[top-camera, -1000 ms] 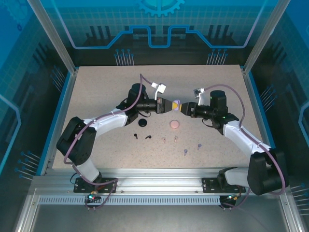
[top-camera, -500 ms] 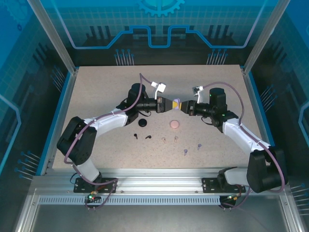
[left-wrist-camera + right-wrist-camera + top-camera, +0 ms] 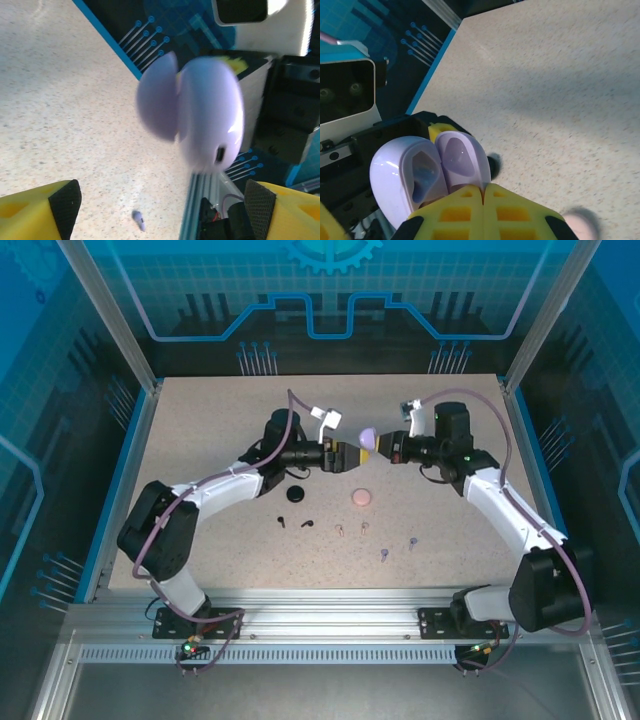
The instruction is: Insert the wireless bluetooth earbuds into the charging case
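Item: purple charging case (image 3: 368,436), round, hinged open into two halves, held in the air above the middle of the table (image 3: 200,420), between the two arms' tips. Holder: right hand (image 3: 377,446), yellow fingers pressed together and pinching the case at its lower edge. The right wrist view has both hollow halves (image 3: 430,170) facing the camera just above the closed fingertips (image 3: 482,200), and the exact spot gripped is hidden behind them. Opposite: left hand (image 3: 355,454), fingers well apart. In the left wrist view its black pads (image 3: 62,202) sit low on either side of the case (image 3: 200,115), neither touching it, and the case is blurred there. Loose stock: wireless bluetooth earbuds, six, all lying on the table nearer the arm bases, well apart from the raised case, in a rough row. The black pair (image 3: 283,522) is at the left, the pale pink pair (image 3: 340,531) in the middle, and the purple pair (image 3: 384,554) at the right and nearest the front edge. One purple earbud (image 3: 138,219) shows on the table below the case in the left wrist view. Also on the table: pink case (image 3: 361,497), closed, just in front of the two hands; black case (image 3: 295,495), to its left, beside the left forearm.
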Controlling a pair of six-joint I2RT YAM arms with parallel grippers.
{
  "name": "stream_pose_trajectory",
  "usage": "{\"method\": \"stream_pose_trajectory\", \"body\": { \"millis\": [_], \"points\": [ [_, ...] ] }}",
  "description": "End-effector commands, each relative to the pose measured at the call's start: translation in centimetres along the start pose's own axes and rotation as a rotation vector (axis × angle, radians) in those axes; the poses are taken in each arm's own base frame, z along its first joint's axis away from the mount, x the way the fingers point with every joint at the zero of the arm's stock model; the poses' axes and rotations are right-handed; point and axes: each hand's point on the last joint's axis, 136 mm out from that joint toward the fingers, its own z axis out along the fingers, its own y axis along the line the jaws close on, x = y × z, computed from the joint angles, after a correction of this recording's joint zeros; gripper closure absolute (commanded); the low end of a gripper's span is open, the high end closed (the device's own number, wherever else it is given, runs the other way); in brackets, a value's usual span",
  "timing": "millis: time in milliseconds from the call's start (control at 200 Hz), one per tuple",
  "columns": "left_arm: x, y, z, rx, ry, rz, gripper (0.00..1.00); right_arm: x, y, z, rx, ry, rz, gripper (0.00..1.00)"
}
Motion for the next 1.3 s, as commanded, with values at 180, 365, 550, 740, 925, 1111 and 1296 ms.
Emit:
{"method": "stream_pose_trajectory", "body": {
  "millis": [180,365,550,740,925,1111,1296],
  "points": [
    [-2.2,-1.6,-4.1,-0.051,0.1,0.176,0.02,0.9,-3.4,-0.2,0.307,0.198,-0.281,1.0],
    [-0.7,-1.0,-4.2,-0.079,0.267,0.197,0.01,0.7,-2.8,0.8,0.37,0.264,-0.507,1.0],
    [0.6,0.2,-4.1,-0.083,0.385,0.18,0.08,0.9,-1.3,2.0,0.278,0.318,-0.607,1.0],
    [1.0,0.0,-3.4,-0.015,0.435,0.152,0.2,1.5,0.1,2.1,0.196,0.354,-0.621,1.0],
    [0.4,-0.4,-2.7,0.043,0.43,0.141,0.25,2.1,0.7,2.4,0.166,0.361,-0.609,1.0],
    [0.2,-0.4,-2.0,0.084,0.431,0.115,0.3,2.2,1.5,2.6,0.143,0.354,-0.607,1.0],
    [0.0,-0.1,-1.6,0.096,0.423,0.108,0.33,2.1,2.2,2.9,0.126,0.349,-0.609,1.0]
  ]
}}
